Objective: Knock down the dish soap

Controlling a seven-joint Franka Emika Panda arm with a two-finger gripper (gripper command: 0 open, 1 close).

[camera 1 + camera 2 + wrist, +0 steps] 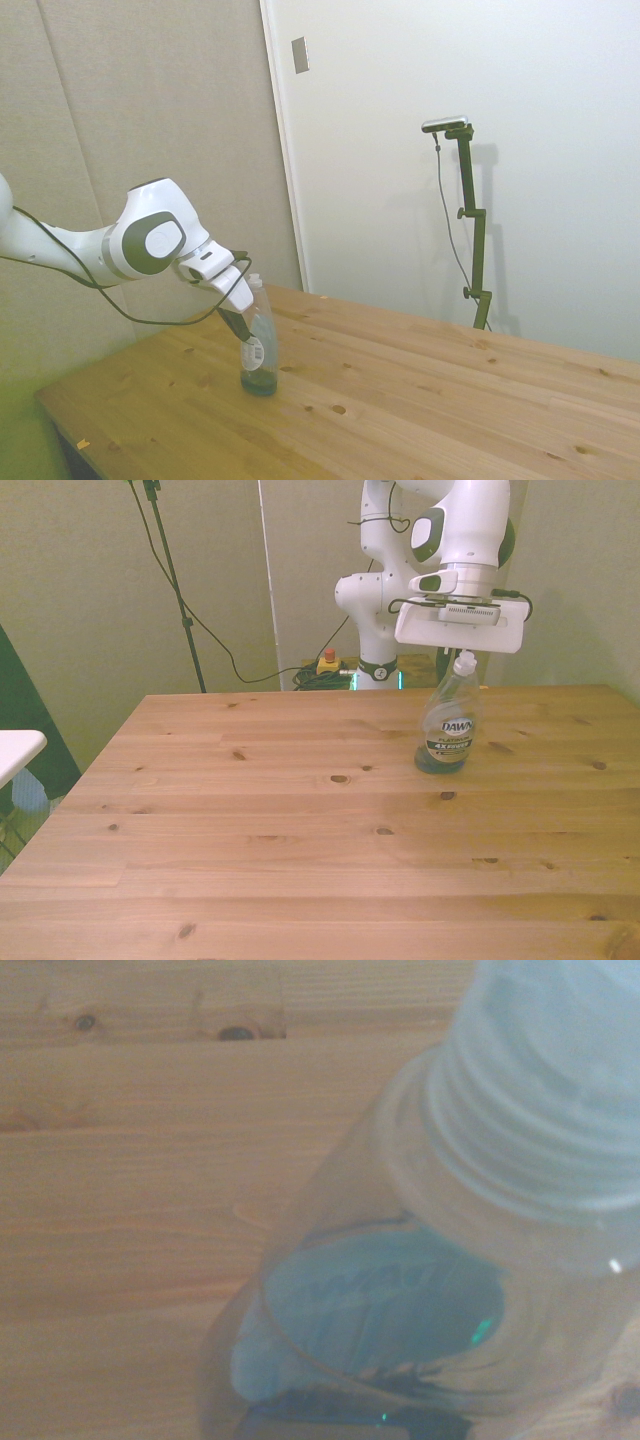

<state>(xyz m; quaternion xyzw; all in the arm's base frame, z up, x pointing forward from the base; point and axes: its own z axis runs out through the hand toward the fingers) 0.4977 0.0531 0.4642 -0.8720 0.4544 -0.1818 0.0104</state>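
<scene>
Behind dish soap [258, 345], side-view claw [238, 330].

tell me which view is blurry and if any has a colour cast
Wrist view: soft, the dish soap cap smeared out of focus. Side view: yellow-green tint at the table corner. Front view: sharpest, the bottle's label readable, slightly greenish walls.
</scene>
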